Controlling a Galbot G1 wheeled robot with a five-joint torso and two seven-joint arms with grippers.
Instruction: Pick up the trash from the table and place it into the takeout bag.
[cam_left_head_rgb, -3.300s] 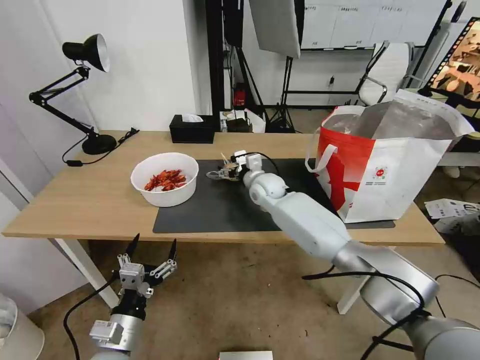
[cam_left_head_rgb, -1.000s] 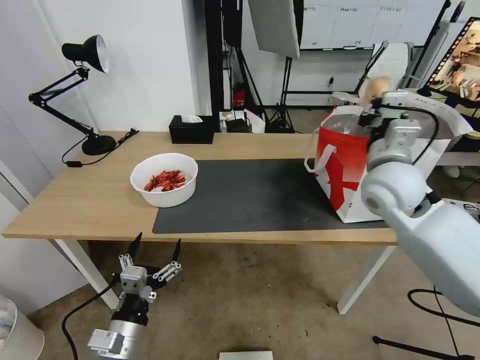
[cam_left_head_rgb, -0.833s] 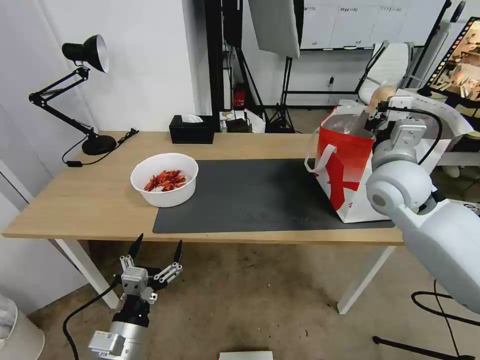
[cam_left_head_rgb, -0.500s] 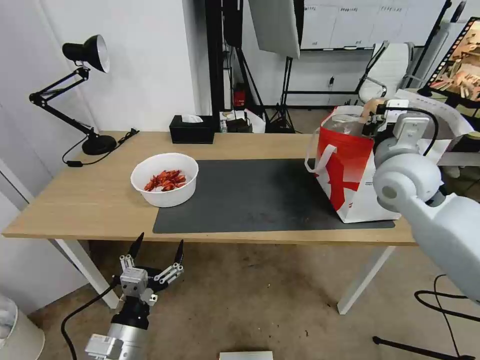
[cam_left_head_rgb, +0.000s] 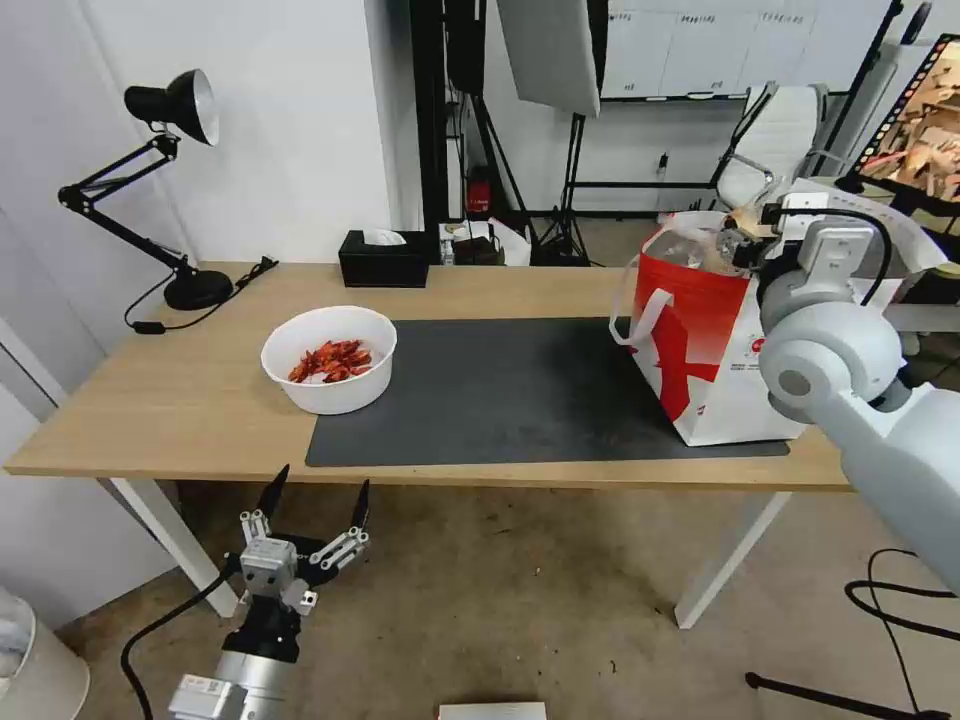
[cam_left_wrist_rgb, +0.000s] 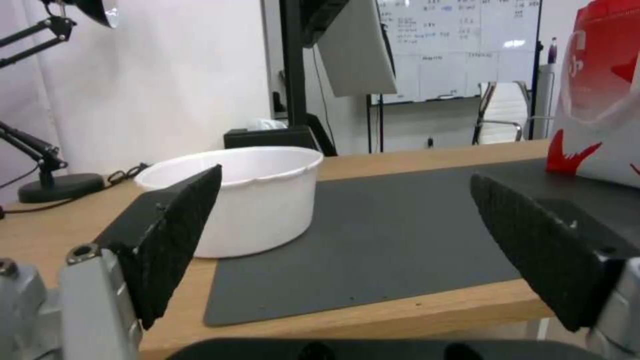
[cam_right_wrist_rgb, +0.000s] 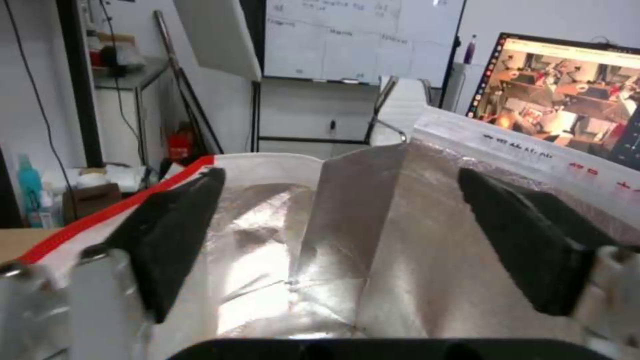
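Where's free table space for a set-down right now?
Widest bare patch: the dark grey mat between the white bowl and the takeout bag. Bare wood too between the bowl and the desk lamp. Crowded at the bag, where the right pincer hangs open over its mouth.

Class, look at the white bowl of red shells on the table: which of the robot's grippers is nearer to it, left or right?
Left. The left gripper hangs open in front of the table's front edge, just before the white bowl. The right gripper is open over the takeout bag, at the far end.
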